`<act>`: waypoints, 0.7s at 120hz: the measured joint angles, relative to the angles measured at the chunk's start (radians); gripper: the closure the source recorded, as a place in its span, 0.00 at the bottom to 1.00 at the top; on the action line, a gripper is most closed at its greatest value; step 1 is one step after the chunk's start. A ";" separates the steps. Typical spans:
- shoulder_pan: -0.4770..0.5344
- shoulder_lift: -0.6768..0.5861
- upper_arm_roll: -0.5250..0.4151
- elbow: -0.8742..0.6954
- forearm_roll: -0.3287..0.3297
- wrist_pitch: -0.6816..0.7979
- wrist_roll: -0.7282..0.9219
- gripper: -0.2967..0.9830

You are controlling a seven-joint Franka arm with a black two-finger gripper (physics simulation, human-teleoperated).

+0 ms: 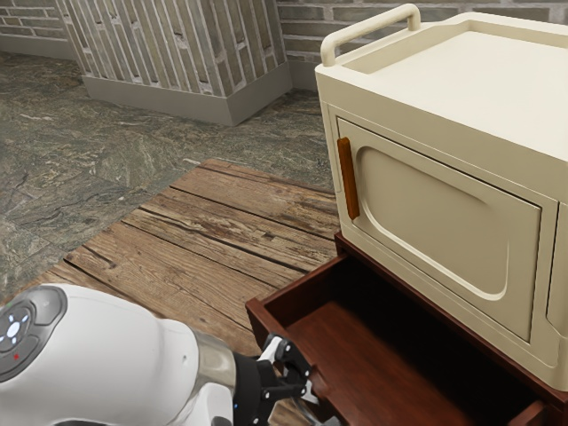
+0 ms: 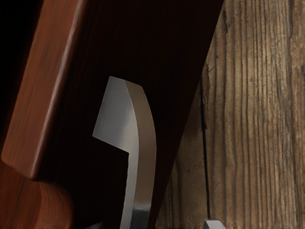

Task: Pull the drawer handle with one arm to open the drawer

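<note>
Nearest to me, at the exterior view's left, is my 1 white arm [image 1: 115, 355], and it reaches towards the right with its 1 black gripper [image 1: 306, 395]. In the wrist view I see the tips of its 2 fingers [image 2: 214, 224]; they stand wide apart, and the curved metal handle [image 2: 146, 167] passes between them, so the claw is not closed on it. I count 1 such handle, on the dark front face of the 1 wooden drawer [image 1: 266, 324], and 1 of its mounted ends is visible. This drawer stands pulled out, its hollow inside visible, near and to the right. It comes from the 1 dark red base [image 1: 343, 244], and on this base sits 1 cream cabinet [image 1: 444, 115]. The cabinet carries 1 upright brown handle [image 1: 348, 177] on its closed door [image 1: 426, 191], and 1 rounded rail [image 1: 368, 31] on top. The plank table [image 1: 204, 231] lies beside the drawer. Farther are the stone floor [image 1: 106, 160], then 1 slatted block [image 1: 177, 53] at left and the brick wall [image 1: 302, 35].
</note>
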 joint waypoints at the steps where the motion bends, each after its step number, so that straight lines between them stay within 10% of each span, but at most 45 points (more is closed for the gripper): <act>1: 0.000 -0.001 0.000 -0.001 0.000 0.000 0.000 0.60; 84: 0.003 -0.097 -0.012 -0.059 -0.019 -0.044 -0.013 0.62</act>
